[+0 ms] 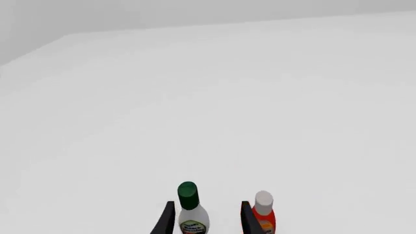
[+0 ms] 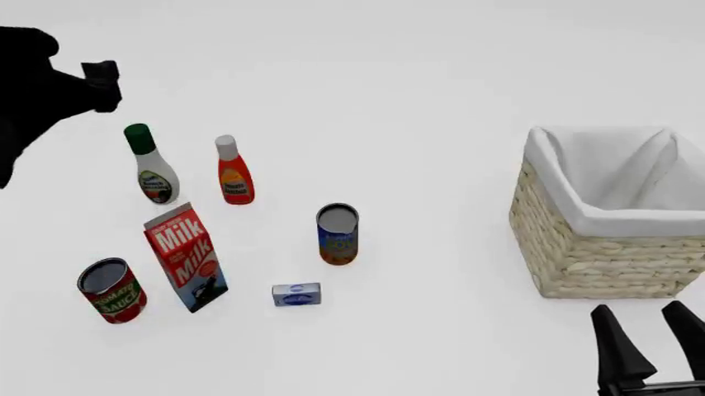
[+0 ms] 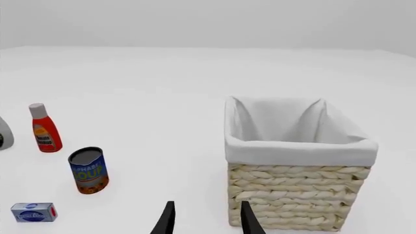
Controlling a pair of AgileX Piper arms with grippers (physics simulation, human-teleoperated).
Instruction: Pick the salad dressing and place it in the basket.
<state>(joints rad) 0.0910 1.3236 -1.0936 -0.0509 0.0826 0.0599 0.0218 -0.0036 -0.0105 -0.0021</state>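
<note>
White desk (image 2: pixel 441 74) fills the scene, plain and bare between the groceries. At the far left my left gripper (image 1: pixel 204 222) hangs above the desk, its fingers spread apart, lined up on the salad dressing (image 2: pixel 150 165). I judge it is poised there to come down around that bottle, which stands upright near the desk's left side, untouched, white with a dark green cap. In my left wrist view the bottle sits between the two finger tips, which suggests the aim is already close.

Just beside it, toward the right, stands a red bottle (image 2: pixel 233 172) with a white cap, close enough that a finger could knock it. Nearer my edge of the desk a red can (image 2: pixel 111 290) and a tilted milk carton (image 2: pixel 186 257) stand together. Further right are a blue can (image 2: pixel 337 233) and a small blue box (image 2: pixel 296 294) lying flat.

At the desk's right side, well apart from the groceries, sits the basket (image 2: pixel 600 256), woven straw with a white cloth lining and nothing visible inside. My right gripper (image 2: pixel 652 330) waits by its near corner, fingers apart and holding nothing, probably kept clear so the left arm can carry the bottle across.
</note>
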